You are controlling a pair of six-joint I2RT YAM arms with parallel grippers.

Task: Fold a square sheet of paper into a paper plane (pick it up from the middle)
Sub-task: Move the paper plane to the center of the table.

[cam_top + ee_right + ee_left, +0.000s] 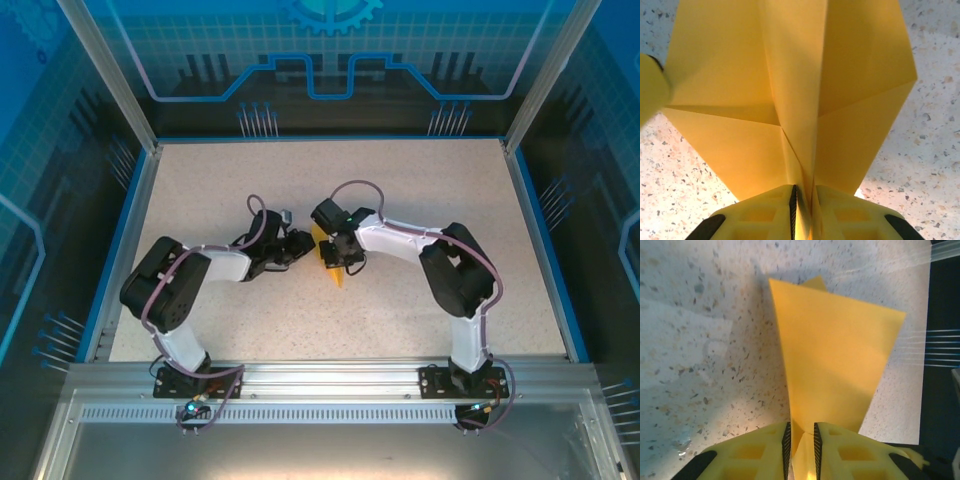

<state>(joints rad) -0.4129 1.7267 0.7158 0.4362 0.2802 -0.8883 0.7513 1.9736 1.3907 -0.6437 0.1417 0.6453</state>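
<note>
Counted: one paper plane [337,272], two grippers. Found mid-way across the table [420,200], between both. Pinched tight along the centre fold by right gripper [802,192]. Straddled at one end by left gripper [801,430], jaws barely parted; clamping there unclear.

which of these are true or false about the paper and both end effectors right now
1. The paper is one flat, uncreased square. False: it shows several creases and folded flaps.
2. The left end effector has paper in its jaws. True.
3. The right end effector hangs clear of the paper. False: paper sits in its jaws too.
4. Both end effectors meet near the middle of the table. True.
</note>
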